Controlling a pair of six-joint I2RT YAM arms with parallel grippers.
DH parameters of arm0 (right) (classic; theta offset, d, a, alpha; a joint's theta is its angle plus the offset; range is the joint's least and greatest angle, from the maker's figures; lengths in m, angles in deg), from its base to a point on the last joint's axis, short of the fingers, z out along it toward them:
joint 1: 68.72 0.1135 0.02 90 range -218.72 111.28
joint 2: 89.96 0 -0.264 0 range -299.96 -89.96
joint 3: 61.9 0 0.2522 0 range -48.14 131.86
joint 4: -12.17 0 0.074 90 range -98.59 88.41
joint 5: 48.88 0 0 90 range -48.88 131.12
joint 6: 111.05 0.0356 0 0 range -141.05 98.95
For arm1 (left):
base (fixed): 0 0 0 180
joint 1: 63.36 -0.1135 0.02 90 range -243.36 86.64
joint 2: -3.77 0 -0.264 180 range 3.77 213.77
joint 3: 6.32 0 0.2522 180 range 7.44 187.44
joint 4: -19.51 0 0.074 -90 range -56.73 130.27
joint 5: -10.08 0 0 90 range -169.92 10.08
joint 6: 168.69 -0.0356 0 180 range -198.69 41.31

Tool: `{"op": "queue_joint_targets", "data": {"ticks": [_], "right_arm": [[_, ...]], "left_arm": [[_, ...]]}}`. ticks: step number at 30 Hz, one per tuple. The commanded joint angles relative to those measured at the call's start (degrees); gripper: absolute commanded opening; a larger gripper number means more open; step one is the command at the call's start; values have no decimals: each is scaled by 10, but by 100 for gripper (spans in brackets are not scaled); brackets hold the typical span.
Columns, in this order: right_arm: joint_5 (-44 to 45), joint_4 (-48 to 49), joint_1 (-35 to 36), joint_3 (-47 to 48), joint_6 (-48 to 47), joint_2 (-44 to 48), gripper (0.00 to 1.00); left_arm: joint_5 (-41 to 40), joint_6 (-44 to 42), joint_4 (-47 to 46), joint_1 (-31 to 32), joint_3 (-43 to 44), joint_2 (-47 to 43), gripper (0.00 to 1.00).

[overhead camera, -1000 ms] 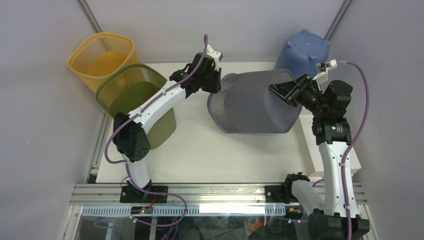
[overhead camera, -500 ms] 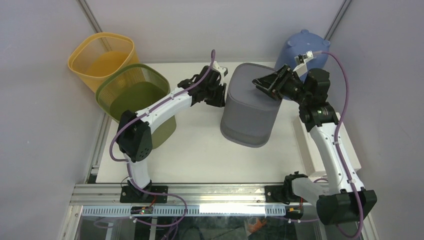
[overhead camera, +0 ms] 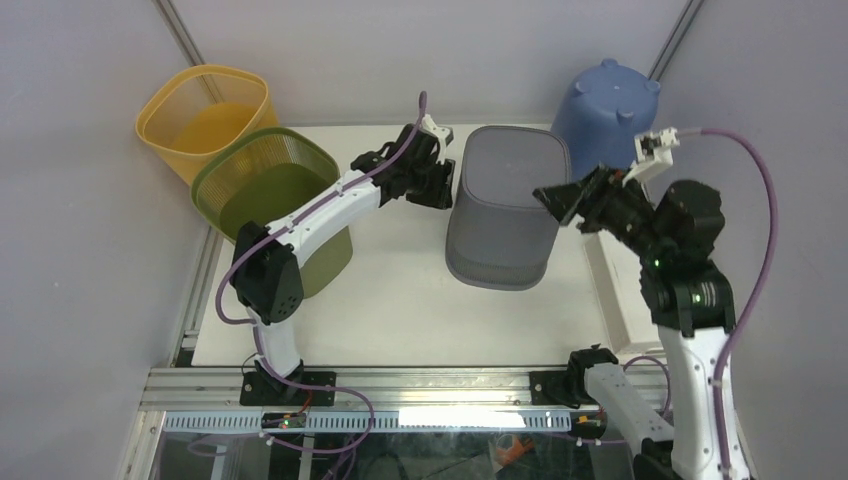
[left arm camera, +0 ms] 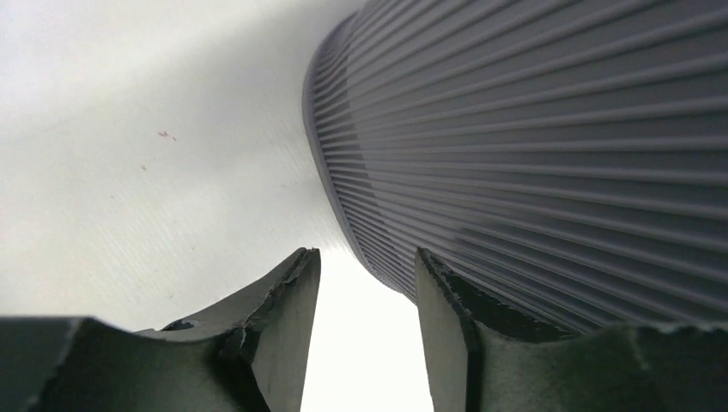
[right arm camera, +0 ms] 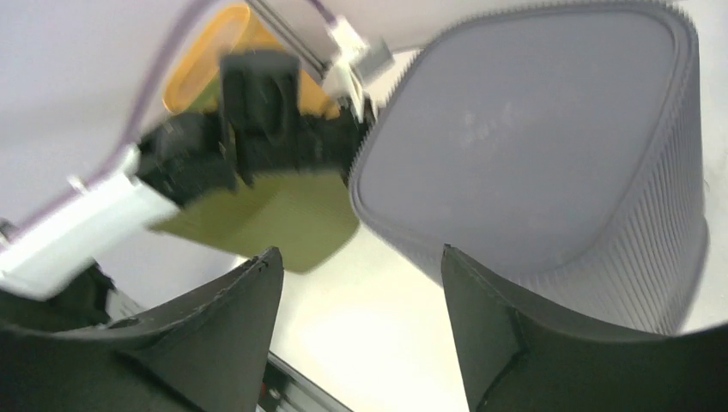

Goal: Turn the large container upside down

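Observation:
The large grey ribbed container [overhead camera: 505, 205] stands upside down on the white table, its flat base facing up. It fills the right of the left wrist view [left arm camera: 549, 146] and the upper right of the right wrist view [right arm camera: 532, 146]. My left gripper [overhead camera: 441, 188] is open and empty, right beside the container's left wall. My right gripper [overhead camera: 558, 200] is open and empty, above and just right of the container, apart from it.
A green mesh basket [overhead camera: 275, 195] and a yellow mesh basket [overhead camera: 205, 115] stand at the left, on the table. A blue container [overhead camera: 605, 105] stands upside down at the back right. A white block lies along the table's right edge [overhead camera: 615, 300].
The grey container went from lying on its side to standing upside down. My right gripper let go of it and drew back to the right. My left gripper stayed by its left wall.

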Motion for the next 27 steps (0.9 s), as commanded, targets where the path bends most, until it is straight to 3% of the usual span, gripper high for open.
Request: {"op": "queue_joint_targets", "data": {"ticks": [1, 5, 9, 12, 15, 22, 27], "right_arm": [[-39, -74, 3, -100, -83, 85, 73], [-125, -27, 3, -224, -42, 170, 72], [-174, 118, 2, -335, 67, 214, 70], [-162, 216, 4, -403, 127, 215, 70], [-95, 274, 9, -435, 138, 194, 71], [31, 477, 15, -436, 161, 42, 72], [44, 518, 20, -346, 158, -139, 72]], "left_arm": [[-18, -14, 5, -11, 74, -74, 51], [-30, -25, 7, -12, 96, -117, 63], [-51, -31, -4, -12, 91, -168, 68], [-69, -27, -13, -12, 78, -212, 73], [-86, -18, -30, -12, 54, -250, 76], [-100, -7, -43, -12, 14, -298, 77], [-106, -4, -35, -12, 4, -312, 78]]}}
